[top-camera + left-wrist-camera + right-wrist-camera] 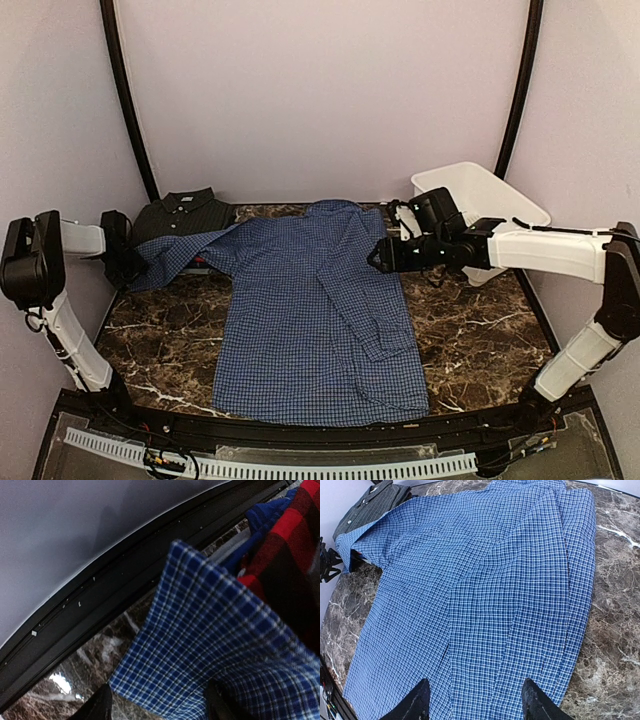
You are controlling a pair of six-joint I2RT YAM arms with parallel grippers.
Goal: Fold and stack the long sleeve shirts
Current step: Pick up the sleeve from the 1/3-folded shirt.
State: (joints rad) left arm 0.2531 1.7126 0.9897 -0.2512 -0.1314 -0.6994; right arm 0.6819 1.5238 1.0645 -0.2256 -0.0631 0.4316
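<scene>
Fingers (97,705) of the left gripper (157,707) sit at the very bottom of its wrist view, only their black tips showing, spread wide. Between them stands the cuff (200,630) of the blue shirt (320,320) — cloth covers part of one finger. I see no pinch, and I can't tell whether either finger touches the cloth. Behind the cuff a red shirt (285,545) shows as a corner of check. The rest of it is hidden by the blue sleeve (190,258) or cut off by the frame, and overhead I can't make it out.

The right gripper (475,700) hangs over the blue shirt on the right arm's side. Its fingers (415,702) are just as wide apart and hold nothing. Whether they brush the cloth I can't judge.

The blue shirt lies flat on the table (470,340), collar (335,208) at the far end, hem near the arm bases. One sleeve is folded in over the body on the right arm's side. The other stretches out to the left gripper, crossing the near edge of a dark shirt (180,212). That one lies folded just beyond the blue shirt's left shoulder, its near part covered. A white basket (480,195) sits past the blue shirt's far right corner, partly hidden behind the right arm.
</scene>
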